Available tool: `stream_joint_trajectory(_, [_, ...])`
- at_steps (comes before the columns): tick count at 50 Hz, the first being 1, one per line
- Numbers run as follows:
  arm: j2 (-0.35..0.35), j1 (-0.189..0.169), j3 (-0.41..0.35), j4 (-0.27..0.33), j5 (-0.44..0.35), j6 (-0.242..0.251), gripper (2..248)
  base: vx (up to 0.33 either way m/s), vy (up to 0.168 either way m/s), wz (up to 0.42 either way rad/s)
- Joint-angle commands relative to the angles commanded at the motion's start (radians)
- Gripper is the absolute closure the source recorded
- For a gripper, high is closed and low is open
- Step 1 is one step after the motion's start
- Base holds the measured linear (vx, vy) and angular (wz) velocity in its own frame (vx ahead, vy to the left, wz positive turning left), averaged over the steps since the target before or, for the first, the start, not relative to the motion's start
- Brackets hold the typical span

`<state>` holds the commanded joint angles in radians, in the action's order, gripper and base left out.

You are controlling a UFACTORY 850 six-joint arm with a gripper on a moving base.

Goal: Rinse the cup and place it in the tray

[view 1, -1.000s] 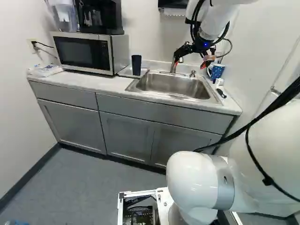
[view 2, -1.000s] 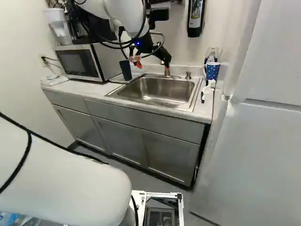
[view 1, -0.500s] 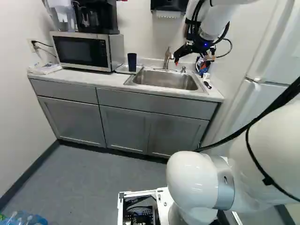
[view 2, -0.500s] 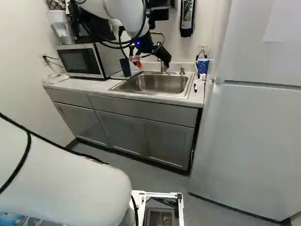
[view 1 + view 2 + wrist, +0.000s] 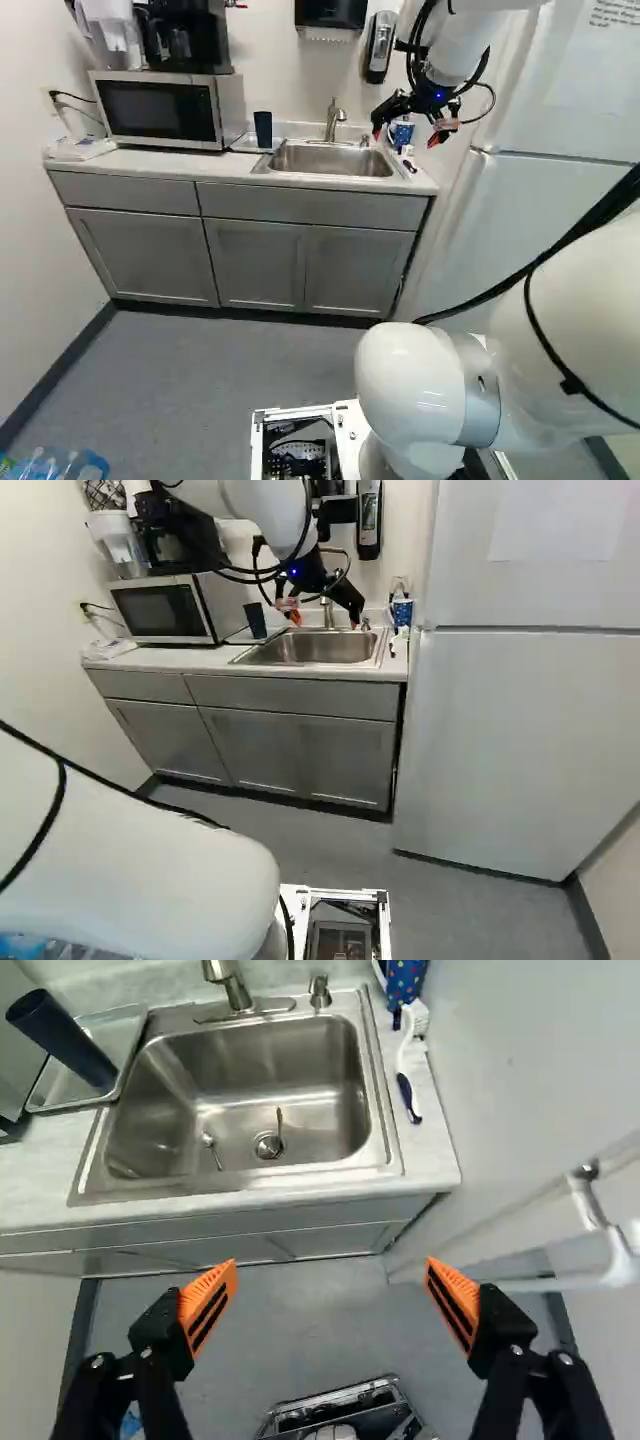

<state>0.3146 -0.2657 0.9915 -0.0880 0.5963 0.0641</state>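
My gripper (image 5: 405, 136) hangs in front of the counter's right part in the left base view. In the wrist view the gripper (image 5: 331, 1266) is open, with only floor seen between its orange pads. A dark blue cup (image 5: 62, 1038) stands on the metal tray (image 5: 70, 1087) beside the sink (image 5: 250, 1070), away from the fingers. The steel faucet (image 5: 335, 118) rises behind the basin, where two spoon-like utensils (image 5: 212, 1147) lie. At the sink's other side is a blue dotted mug (image 5: 402, 612).
A microwave (image 5: 158, 110) with a coffee maker on top stands left of the tray. A white brush (image 5: 405, 1060) with a dark handle lies near the mug. The fridge (image 5: 500, 740) bounds the counter's right end. Plastic bottles (image 5: 60, 464) lie on the floor.
The base has moved: the counter looks farther off and has shifted left in both base views, and more of the fridge shows. Against its joint the arm keeps its pose, gripper still open.
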Motion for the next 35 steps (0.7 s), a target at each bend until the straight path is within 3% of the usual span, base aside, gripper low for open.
stream_joint_trajectory(23, [0.000,0.000,0.000,0.000,0.000,0.000,3,-0.219,0.054,-0.166])
stream_joint_trajectory(35, [0.000,0.000,0.000,0.000,0.000,0.000,3,-0.035,0.012,0.011])
